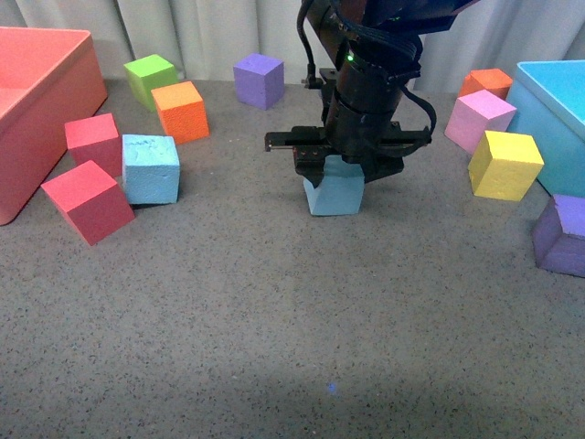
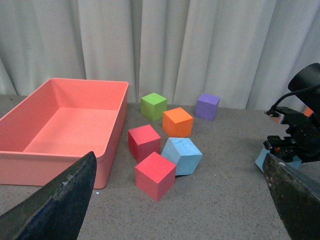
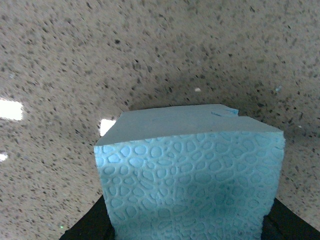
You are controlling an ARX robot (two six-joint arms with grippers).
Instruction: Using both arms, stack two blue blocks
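Note:
My right gripper (image 1: 335,174) is shut on a sky-blue block (image 1: 335,194) at the table's middle; the block's lower edge is at or just above the surface. In the right wrist view the block (image 3: 192,175) fills the space between the jaws, its pebbled face toward the camera. The other blue block (image 1: 151,168), with a scuffed top, rests at the left beside two red cubes; it also shows in the left wrist view (image 2: 181,155). My left gripper (image 2: 180,220) is open and empty, its fingers (image 2: 65,200) wide apart, well back from the cubes. It is not in the front view.
A pink bin (image 1: 37,101) stands at the far left, a turquoise bin (image 1: 559,119) at the far right. Red cubes (image 1: 89,200), an orange cube (image 1: 181,111), a green cube (image 1: 151,77) and a purple cube (image 1: 259,80) lie left and behind. Pink (image 1: 480,119), yellow (image 1: 505,165) and purple (image 1: 561,236) cubes lie right.

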